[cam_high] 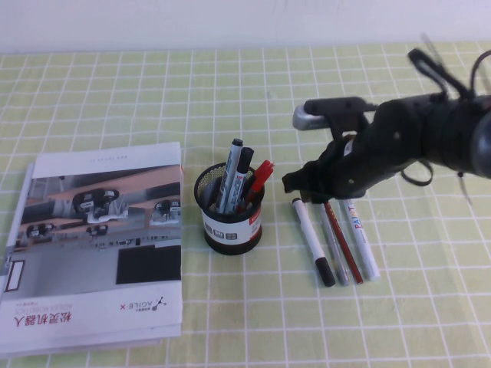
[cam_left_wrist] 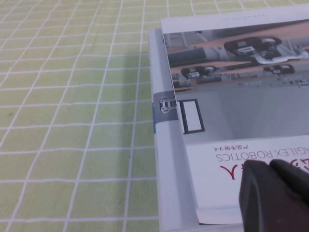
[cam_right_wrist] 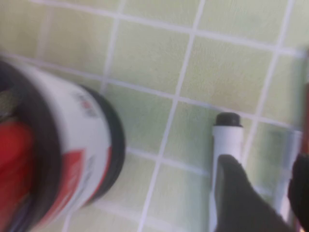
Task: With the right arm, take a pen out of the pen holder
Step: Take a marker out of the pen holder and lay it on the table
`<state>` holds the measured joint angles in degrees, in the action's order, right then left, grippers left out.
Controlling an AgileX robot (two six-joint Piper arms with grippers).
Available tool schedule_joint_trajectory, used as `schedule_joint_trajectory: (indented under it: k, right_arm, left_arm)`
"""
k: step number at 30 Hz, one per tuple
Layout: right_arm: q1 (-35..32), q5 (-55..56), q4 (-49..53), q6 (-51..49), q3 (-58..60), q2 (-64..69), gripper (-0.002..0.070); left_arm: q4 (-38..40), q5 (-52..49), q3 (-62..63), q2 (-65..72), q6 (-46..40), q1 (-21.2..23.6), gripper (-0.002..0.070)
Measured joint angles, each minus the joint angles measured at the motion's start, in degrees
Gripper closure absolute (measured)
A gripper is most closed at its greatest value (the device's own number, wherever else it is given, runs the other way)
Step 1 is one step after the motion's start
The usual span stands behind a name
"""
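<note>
**A:** Which step is this?

**B:** The set-down, I'd judge. The right gripper sits low over four pens lying side by side. Its jaws are parted to a middling gap and grip nothing. The white pen lies partly under one finger, and the next pen along seems to lie between the jaws.

**A:** And the pen holder?

**B:** It stands upright just beyond that same finger, outside the jaws, with several pens in it (a red one among them).

**A:** What next?

**B:** Probably a straight lift with the jaws apart, so no finger drags a pen or bumps the holder.

**A:** And the pose?

**B:** The right arm reaches in low with its wrist tipped down. The left gripper hovers over the booklet, fingers together and empty.
</note>
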<state>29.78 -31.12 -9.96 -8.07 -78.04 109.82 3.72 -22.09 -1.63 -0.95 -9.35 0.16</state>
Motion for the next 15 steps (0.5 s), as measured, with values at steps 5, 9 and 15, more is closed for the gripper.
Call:
schedule_joint_trajectory:
  k: [5,9,15]
  right_arm:
    - [0.75,-0.84,2.31,0.2,5.54,-11.86,0.0573]
    - [0.79,-2.88,3.76,0.2,11.18,-22.68,0.0667]
    - [0.79,-9.72,4.37,1.25,18.96,-35.53,0.0685]
  left_arm:
    - [0.0,0.0,0.0,0.0,0.0,0.0,0.0681]
    - [0.0,0.0,0.0,0.0,0.0,0.0,0.0681]
    - [0.0,0.0,0.0,0.0,0.0,0.0,0.0681]
